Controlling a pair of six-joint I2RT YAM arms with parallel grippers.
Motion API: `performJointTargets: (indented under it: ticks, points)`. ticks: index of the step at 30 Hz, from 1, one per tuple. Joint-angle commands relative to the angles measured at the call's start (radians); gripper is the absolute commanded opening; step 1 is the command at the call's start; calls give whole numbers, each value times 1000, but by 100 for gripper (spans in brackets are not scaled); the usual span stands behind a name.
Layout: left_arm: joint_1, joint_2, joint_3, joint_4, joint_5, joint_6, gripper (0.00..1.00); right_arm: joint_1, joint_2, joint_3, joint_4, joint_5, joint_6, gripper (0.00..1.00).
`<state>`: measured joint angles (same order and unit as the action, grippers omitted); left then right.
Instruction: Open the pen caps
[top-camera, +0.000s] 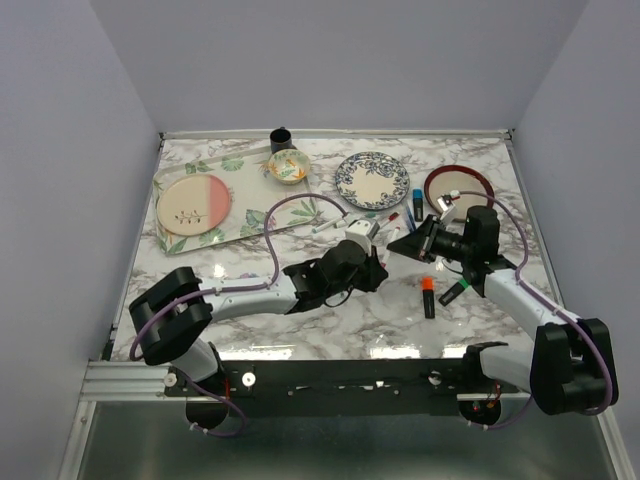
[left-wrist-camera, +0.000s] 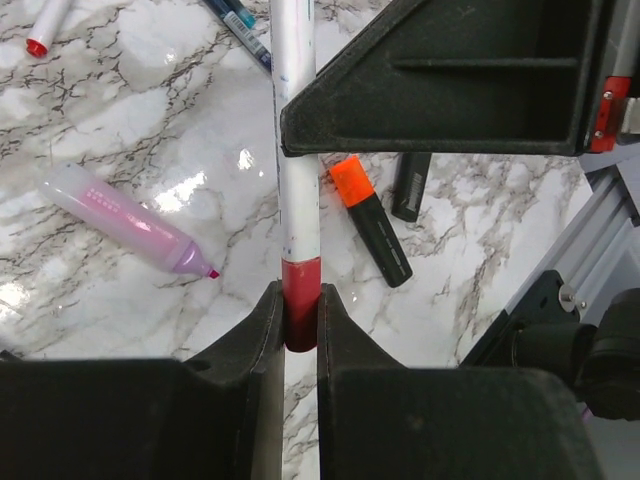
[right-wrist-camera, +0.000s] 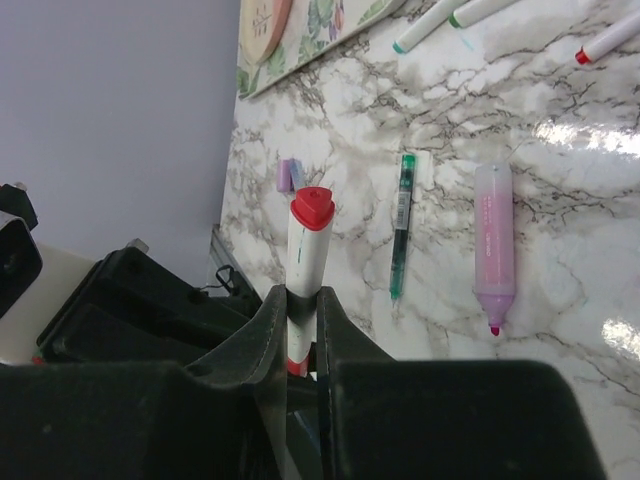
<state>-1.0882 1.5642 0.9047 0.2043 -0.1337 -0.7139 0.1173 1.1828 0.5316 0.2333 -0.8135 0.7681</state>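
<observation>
Red plastic cap (left-wrist-camera: 301, 275) of the thin white-barrelled pen (left-wrist-camera: 297, 150) is clenched in your left end effector (left-wrist-camera: 300, 300), above the marble counter (left-wrist-camera: 150, 110); right end effector (right-wrist-camera: 300, 298) clamps the barrel. Pull off-axis and a grip may slip.

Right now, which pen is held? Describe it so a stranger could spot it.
Right of centre over the marble table, the left gripper and right gripper meet. They share one thin white pen with red ends. Unlike the lilac highlighter lying below, it is held off the surface.
</observation>
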Motion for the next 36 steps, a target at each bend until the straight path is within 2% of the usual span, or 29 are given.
performJointTargets:
  ticks: [1, 14, 17, 19, 20, 23, 24, 25, 26, 27, 28, 29, 31, 32, 35, 36]
  points:
    - [-79, -90, -115, -72, 141, -50, 0, -84, -17, 5, 115, 227, -10, 0]
    - [-79, -151, -216, -31, 192, -64, 0, -113, -32, -19, 130, 275, 5, 0]
    - [-78, -188, -237, -65, 158, -62, 0, -136, -23, -16, 123, 270, -6, 0]
    - [-73, -234, -257, -92, 141, -56, 0, -136, -9, -9, 121, 251, -30, 0]
    - [-65, -251, -263, -100, 85, -58, 0, -136, -2, -4, 117, 232, -47, 0]
    - [-39, -325, -309, -89, 27, -85, 0, -136, 44, 21, 144, 82, -130, 1]
    - [-20, -341, -332, -80, 13, -94, 0, -136, 57, 16, 173, -18, -128, 3]
    - [-10, -366, -340, -59, 3, -104, 0, -134, 70, 1, 210, -67, -97, 10]
    - [-1, -374, -348, -48, -4, -117, 0, -133, 86, -8, 300, -105, -67, 23]
    - [10, -377, -351, -37, -16, -122, 0, -130, 109, -18, 349, -169, -40, 29]
    - [14, -375, -348, -14, -18, -122, 0, -120, 118, -16, 372, -183, -18, 35]
    - [16, -372, -343, -5, -21, -125, 0, -119, 123, -13, 382, -193, -13, 46]
    - [20, -345, -317, 15, -23, -125, 0, -84, 133, -13, 414, -230, 11, 55]
    - [21, -334, -307, 20, -23, -124, 0, -70, 136, -12, 422, -234, 19, 63]
    - [21, -285, -262, 55, -12, -118, 0, -16, 155, 8, 349, -217, 20, 76]
    - [21, -273, -233, 60, -7, -114, 0, -4, 161, 25, 339, -213, 20, 77]
